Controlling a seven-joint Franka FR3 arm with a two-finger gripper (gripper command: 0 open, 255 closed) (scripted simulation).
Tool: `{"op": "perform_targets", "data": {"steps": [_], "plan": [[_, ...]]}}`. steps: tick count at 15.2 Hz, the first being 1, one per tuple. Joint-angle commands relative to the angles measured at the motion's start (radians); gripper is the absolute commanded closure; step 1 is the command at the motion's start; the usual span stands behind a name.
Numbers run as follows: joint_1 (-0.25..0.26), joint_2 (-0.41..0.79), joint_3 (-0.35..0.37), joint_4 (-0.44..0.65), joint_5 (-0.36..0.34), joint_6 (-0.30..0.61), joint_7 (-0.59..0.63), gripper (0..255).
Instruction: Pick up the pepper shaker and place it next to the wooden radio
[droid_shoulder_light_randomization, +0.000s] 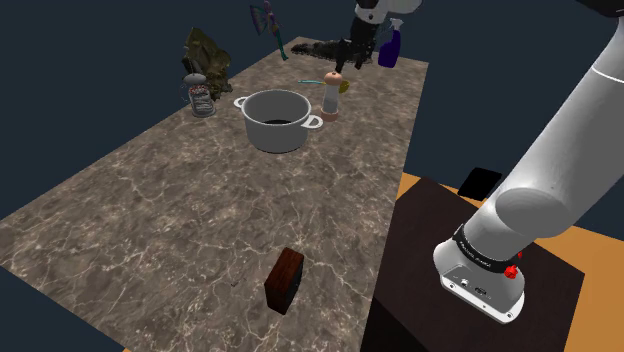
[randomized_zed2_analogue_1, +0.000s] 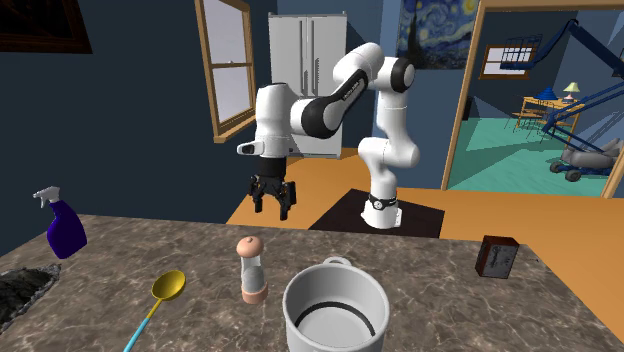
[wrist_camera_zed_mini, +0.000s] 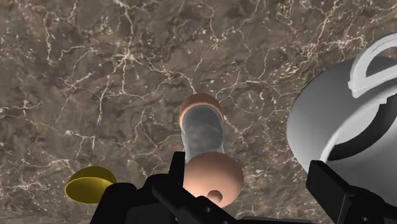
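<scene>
wrist view: gripper (wrist_camera_zed_mini: 248, 167) was open wide, fingers apart, hanging above the pepper shaker (wrist_camera_zed_mini: 202, 130) and clear of it. the shaker stood upright on the marble table (wrist_camera_zed_mini: 95, 63), with a white pot (wrist_camera_zed_mini: 318, 121) just beside it and a yellow spoon (wrist_camera_zed_mini: 89, 184) on its other side. shoulder view: shaker sat upper middle of the frame, wooden radio (droid_shoulder_light_randomization: 285, 280) well apart at lower middle.

Smooth, pale-veined marble table (droid_shoulder_light_randomization: 150, 220); matt pale grey pot (droid_shoulder_light_randomization: 275, 138); dark reddish wood radio (droid_shoulder_light_randomization: 284, 280); pepper shaker (droid_shoulder_light_randomization: 330, 100), translucent grey body.
</scene>
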Motion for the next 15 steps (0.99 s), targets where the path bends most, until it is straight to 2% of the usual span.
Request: {"op": "perform_targets", "data": {"steps": [1,3,10,15], "plan": [[-0.014,0.087,-0.005,0.071,0.052,0.008,-0.044,0],[-0.030,0.156,-0.001,0.131,0.090,0.008,-0.073,0],[-0.030,0.212,0.011,0.115,0.116,0.078,-0.088,0],[-0.030,0.217,0.012,0.114,0.118,0.084,-0.090,0]]}}
